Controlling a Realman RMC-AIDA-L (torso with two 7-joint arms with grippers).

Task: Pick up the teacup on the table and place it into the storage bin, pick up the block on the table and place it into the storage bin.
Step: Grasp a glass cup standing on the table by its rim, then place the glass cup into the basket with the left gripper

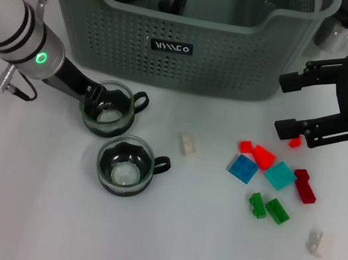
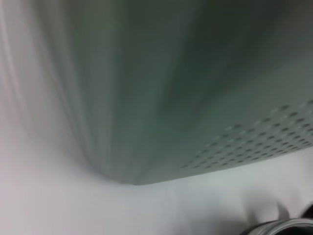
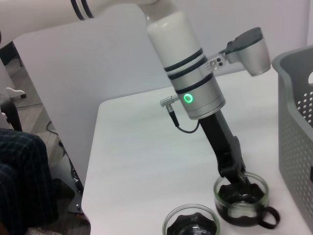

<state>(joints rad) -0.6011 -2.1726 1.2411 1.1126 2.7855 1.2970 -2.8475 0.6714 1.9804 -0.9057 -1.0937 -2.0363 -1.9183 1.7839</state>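
We are reaching our left end effector (image 1: 101,102) into the far teacup (image 1: 108,108) just before the storage bin (image 1: 195,46), its grip untellable, likely needing to clamp and lift, while our open right end effector (image 1: 291,105) is hovering over the blocks (image 1: 273,172).

"What sits on the white surface (image 1: 42,228)?"
"A clear glass pot (image 1: 340,31) with a dark lid, at its far edge."
"Anything beside the surface?"
"Someone's leg in checked trousers (image 3: 22,181), low down past its edge."
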